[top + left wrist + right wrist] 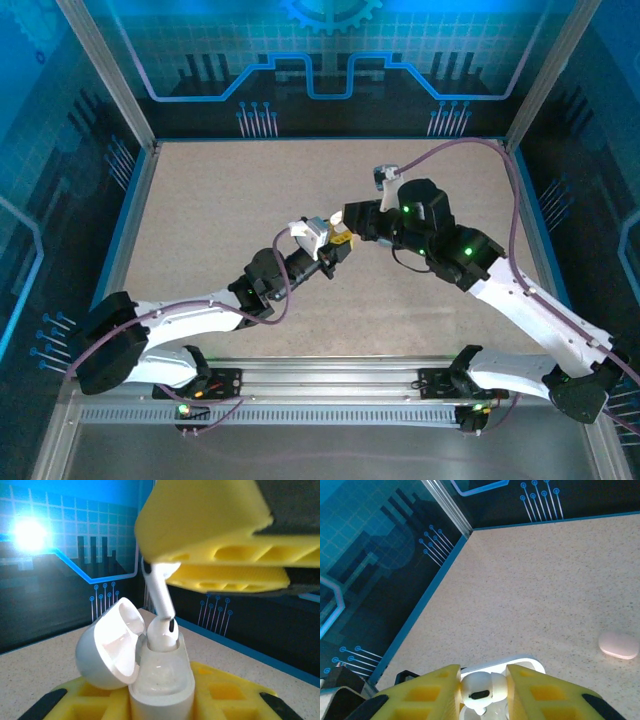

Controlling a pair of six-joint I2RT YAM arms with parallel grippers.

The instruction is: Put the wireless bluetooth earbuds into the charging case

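From above, we count two arms meeting over the middle of the bench (pixel 200 220). The left pincer (pixel 322 242) and the right pincer (pixel 341 233) stand tip to tip, with one white charging case (pixel 308 232) at the left one's end. The earbuds are too small for us to make out here.

On the left wrist camera, we see the one charging case upright between the left pincer's two yellow fingers (pixel 225 692), which are clamped on its sides. Its lid (pixel 107 650) is swung open to the left. One white earbud (pixel 162 612) sits with its rounded head showing in the case's slot, and another is above it with its stem pointing down. This second earbud's rounded head is pinched between the right pincer's two yellow fingers coming in from above.

On the right wrist camera, we look down past the right pincer's fingers, closed on either side of that second earbud, with the white case just beneath it. One pale pebble-shaped case (pixel 618 645) lies alone on the bench, well apart to the right.
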